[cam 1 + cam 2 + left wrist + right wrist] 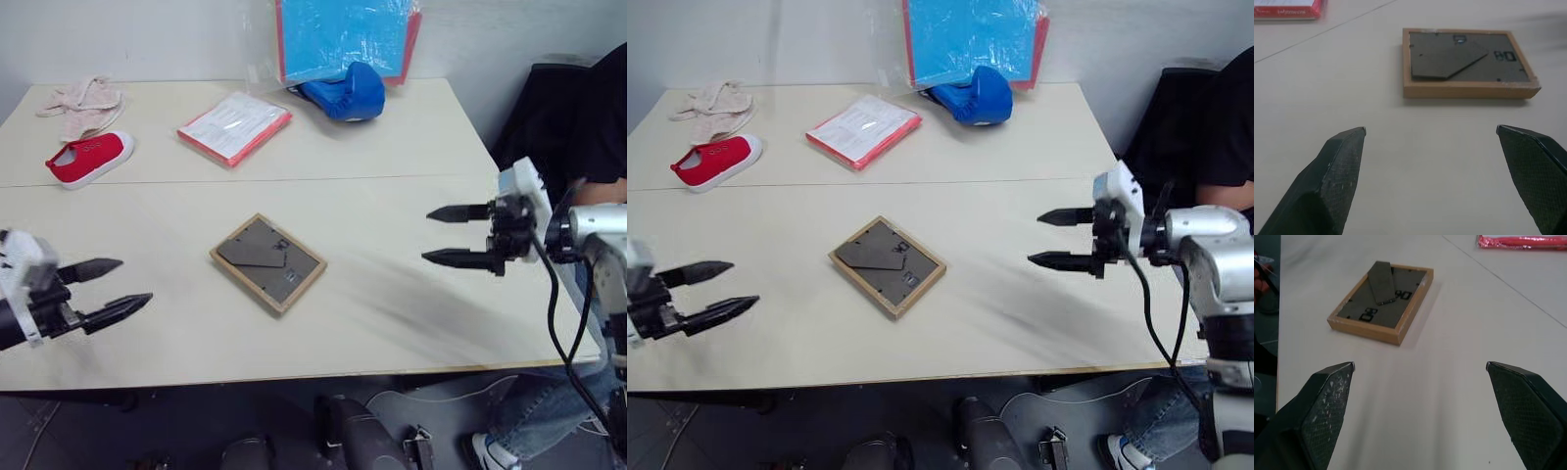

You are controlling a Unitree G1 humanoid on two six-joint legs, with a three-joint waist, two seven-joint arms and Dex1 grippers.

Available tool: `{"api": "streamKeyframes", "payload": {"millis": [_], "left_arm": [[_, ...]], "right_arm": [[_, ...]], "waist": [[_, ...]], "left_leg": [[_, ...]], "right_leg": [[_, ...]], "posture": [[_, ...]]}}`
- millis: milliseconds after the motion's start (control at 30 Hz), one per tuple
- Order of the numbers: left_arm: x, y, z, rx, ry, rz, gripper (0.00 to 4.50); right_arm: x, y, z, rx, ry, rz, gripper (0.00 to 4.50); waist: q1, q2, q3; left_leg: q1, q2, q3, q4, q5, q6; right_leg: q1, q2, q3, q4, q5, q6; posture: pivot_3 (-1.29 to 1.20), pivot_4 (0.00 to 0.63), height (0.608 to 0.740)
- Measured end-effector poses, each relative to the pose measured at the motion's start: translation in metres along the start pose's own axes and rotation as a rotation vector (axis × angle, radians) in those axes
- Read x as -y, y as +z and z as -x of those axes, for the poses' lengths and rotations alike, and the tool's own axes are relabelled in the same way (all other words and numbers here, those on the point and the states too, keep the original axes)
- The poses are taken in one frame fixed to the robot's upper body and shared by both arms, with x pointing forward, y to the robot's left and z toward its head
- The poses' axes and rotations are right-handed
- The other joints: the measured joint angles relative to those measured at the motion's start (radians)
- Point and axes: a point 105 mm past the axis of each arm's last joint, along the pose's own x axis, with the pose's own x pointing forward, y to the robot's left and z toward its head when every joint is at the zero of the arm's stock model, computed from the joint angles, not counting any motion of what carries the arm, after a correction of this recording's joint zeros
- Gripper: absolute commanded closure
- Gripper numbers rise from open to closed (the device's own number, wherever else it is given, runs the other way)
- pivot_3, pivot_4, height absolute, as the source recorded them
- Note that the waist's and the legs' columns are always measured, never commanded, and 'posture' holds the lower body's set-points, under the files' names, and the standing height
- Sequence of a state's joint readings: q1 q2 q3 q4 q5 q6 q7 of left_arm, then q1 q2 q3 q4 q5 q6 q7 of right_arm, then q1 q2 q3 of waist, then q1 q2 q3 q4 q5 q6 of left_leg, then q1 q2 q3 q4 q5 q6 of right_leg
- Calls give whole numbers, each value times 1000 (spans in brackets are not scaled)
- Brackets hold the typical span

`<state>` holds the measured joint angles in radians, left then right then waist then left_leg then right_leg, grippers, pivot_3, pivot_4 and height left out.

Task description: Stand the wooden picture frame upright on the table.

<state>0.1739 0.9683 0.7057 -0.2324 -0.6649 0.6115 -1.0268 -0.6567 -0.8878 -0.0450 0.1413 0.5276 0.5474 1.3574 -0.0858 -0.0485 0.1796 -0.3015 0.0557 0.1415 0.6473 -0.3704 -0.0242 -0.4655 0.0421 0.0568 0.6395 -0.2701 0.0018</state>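
Light-wood picture frame (267, 261) lay flat, face down, near the middle of the cream surface (392, 147), just on the near side of the seam line. Dark grey-brown backing board faced up, with the fold-out stand lying folded flat against it. Small black markings were printed on the backing; from the wrist views they read something like "80" or "08", can't say which. Frame sat skewed to the surface edges, one corner pointing toward the near edge. Picture side was hidden.

Left gripper (110, 290) hovered off the near left corner of the surface, fingers (1334, 176) spread wide, nothing between them, pointed toward the frame. Right gripper (460, 235) hovered over the right side of the surface, fingers (1327, 406) also spread wide and empty, aimed at the frame from the opposite side. Both were well apart from the frame, not touching it.

Farther back: red-edged white booklet (234, 126) flat on the far half, red shoe (89, 158) and a pale cloth item (81, 103) at the far left, a blue glove-like item (345, 93) in front of a blue panel in clear plastic wrap (345, 37) leaning on the wall. A person (598, 117) in a dark top sat at the right edge.
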Motion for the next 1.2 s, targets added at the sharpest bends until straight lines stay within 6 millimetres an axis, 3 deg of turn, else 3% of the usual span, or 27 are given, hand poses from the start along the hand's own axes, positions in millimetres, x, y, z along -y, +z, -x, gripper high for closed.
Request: {"api": "streamKeyframes", "payload": {"millis": [167, 267, 433, 633, 867, 933, 1033, 1200], "left_arm": [[5, -6, -3, -27, 12, 21, 0], [12, -9, -7, -39, -2, 14, 0], [24, -16, -19, -84, -77, -13, 0], [31, -36, -58, -213, -265, -148, 1862], [8, -44, -88, -284, -299, -271, 4052], [5, -45, -91, -287, -305, -274, 4461], [4, -44, -98, -272, -322, -267, 4488], [-10, -29, -130, -216, -305, -250, 4488]], "right_arm": [[0, -11, -12, -11, 19, -32, 44], [1, -12, -14, -22, 11, -26, 44], [5, -13, -35, -45, 13, 35, 44], [19, -27, -88, -115, 32, 110, 2045], [19, -41, -150, -156, 82, 181, 4450], [19, -42, -159, -157, 75, 197, 4500], [18, -42, -174, -156, 64, 208, 4500], [-13, -40, -182, -139, 211, 238, 4500]], "waist": [[0, 0, 0], [1, 0, 0], [-3, 1, 0], [-5, 1, 0], [-25, 1, 0], [-31, 1, 0], [-37, 1, 0], [-26, 1, 0]], "left_leg": [[-6, 0, 0, 1, 0, -2], [-19, 0, 1, 5, 0, -2], [-18, 1, 2, 7, 1, -4], [-18, 0, 3, 15, 3, -4], [-18, 0, 5, 16, 3, -4], [-19, 1, 6, 16, 3, -4], [-19, 1, 6, 17, 3, -5], [-18, 1, 5, 22, 3, -5]], "right_leg": [[-5, 0, 0, -1, 0, 1], [-17, 0, 0, 2, 1, 2], [-18, 0, 1, 6, 1, 1], [-16, 0, 2, 10, 2, 0], [-19, 0, 3, 17, 2, -1], [-20, 0, 3, 18, 1, -1], [-20, 0, 2, 19, 1, -1], [-19, 0, 2, 23, 1, -1]], "posture": [[0, 150, 740], [0, 150, 740], [0, 150, 740], [0, 150, 740], [0, 150, 740], [0, 150, 740], [0, 150, 740], [0, 150, 740]]}}
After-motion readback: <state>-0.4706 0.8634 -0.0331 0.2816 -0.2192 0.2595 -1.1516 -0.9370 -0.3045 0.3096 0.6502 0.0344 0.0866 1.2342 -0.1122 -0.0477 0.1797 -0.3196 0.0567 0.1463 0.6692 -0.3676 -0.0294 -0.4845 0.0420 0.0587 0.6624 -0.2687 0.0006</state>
